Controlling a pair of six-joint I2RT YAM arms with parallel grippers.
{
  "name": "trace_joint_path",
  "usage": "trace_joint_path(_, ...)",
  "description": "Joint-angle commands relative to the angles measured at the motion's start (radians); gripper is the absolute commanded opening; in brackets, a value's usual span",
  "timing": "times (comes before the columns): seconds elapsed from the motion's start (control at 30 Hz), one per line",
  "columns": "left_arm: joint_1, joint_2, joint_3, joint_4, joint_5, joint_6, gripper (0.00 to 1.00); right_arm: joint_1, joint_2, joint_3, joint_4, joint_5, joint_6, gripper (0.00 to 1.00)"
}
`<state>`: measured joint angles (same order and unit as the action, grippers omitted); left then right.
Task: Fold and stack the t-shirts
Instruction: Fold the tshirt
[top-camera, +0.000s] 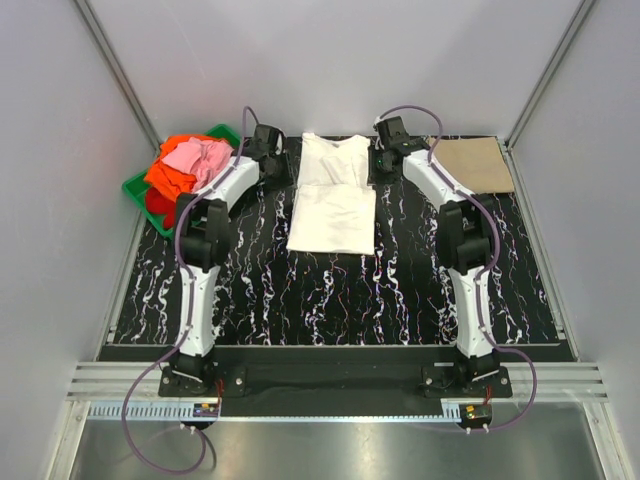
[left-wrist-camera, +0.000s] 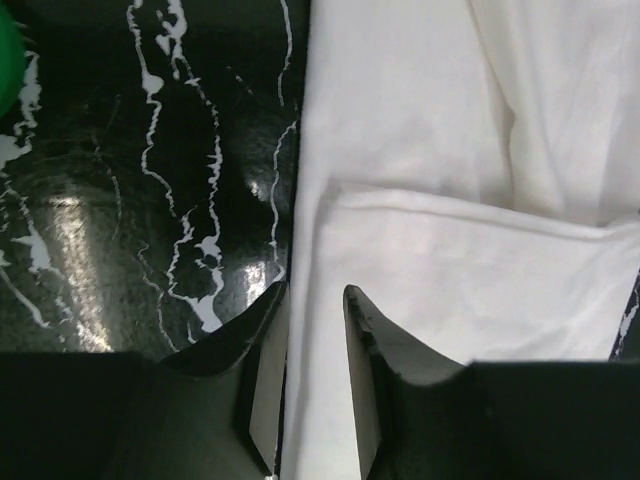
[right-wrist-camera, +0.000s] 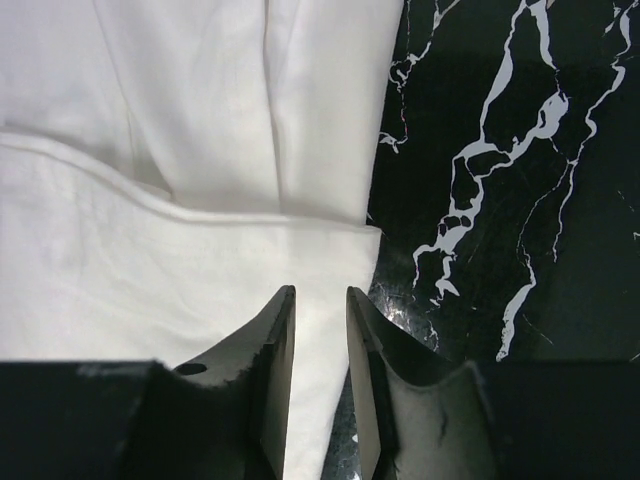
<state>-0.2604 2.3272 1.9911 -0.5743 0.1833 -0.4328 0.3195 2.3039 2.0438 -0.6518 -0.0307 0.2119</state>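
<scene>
A white t-shirt (top-camera: 333, 205) lies flat mid-table, collar at the far end, with a doubled layer whose edge crosses its middle. My left gripper (top-camera: 272, 156) is at the shirt's far left side. In the left wrist view the left gripper (left-wrist-camera: 315, 290) is open, and the edge of the white t-shirt (left-wrist-camera: 450, 280) runs between its fingers, which are not pinching it. My right gripper (top-camera: 380, 160) is at the far right side. The right wrist view shows the right gripper (right-wrist-camera: 320, 290) open over the right edge of the white t-shirt (right-wrist-camera: 150, 250).
A green crate (top-camera: 133, 188) at the back left holds a heap of pink, orange and red t-shirts (top-camera: 188, 165). A flat tan cardboard sheet (top-camera: 475, 165) lies at the back right. The black marbled tabletop (top-camera: 330, 290) stretches toward the arm bases. Grey walls enclose three sides.
</scene>
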Motion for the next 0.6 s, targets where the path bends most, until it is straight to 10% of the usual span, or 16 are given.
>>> trace_joint_path(0.0,0.006,-0.129,-0.040,0.019,-0.090,0.016,0.34,-0.010,-0.073,0.018,-0.006,-0.024,-0.002,0.34)
trace_joint_path(0.57,-0.066,-0.390,-0.541,0.031,0.010,0.084,0.45,-0.010,-0.445,-0.663,0.109,-0.339,0.121,0.44)
